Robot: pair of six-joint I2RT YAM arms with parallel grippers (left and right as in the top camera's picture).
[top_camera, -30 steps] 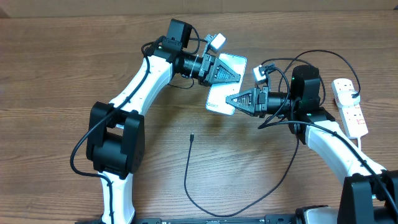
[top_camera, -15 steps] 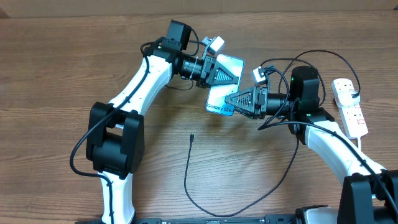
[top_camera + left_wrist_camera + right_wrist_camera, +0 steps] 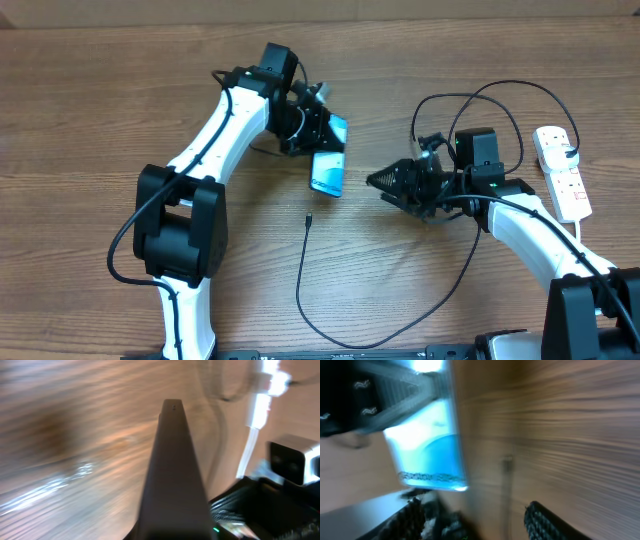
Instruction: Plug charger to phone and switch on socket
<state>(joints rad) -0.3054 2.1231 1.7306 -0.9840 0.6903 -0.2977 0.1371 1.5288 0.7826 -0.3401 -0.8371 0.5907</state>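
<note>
Two fingers of the left gripper (image 3: 318, 138) pinch the phone (image 3: 328, 170), which tilts on edge. The right gripper (image 3: 374, 181) hangs near it, spread and empty. The charger (image 3: 309, 218) tip lies on the table (image 3: 100, 100); the socket (image 3: 562, 172) sits far right.

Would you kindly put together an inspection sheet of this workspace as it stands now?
Surface: wooden table, bare grain.
Job's things: phone lifted and tilted in left gripper; charger lies on table, tip free, not plugged in; socket at right edge.
Clutter: nothing seen.
Grippers: left gripper shut on phone; right gripper open, apart from phone.
Cables: charger loops toward near edge; black wiring arches above right arm.
Surroundings: nothing seen.
</note>
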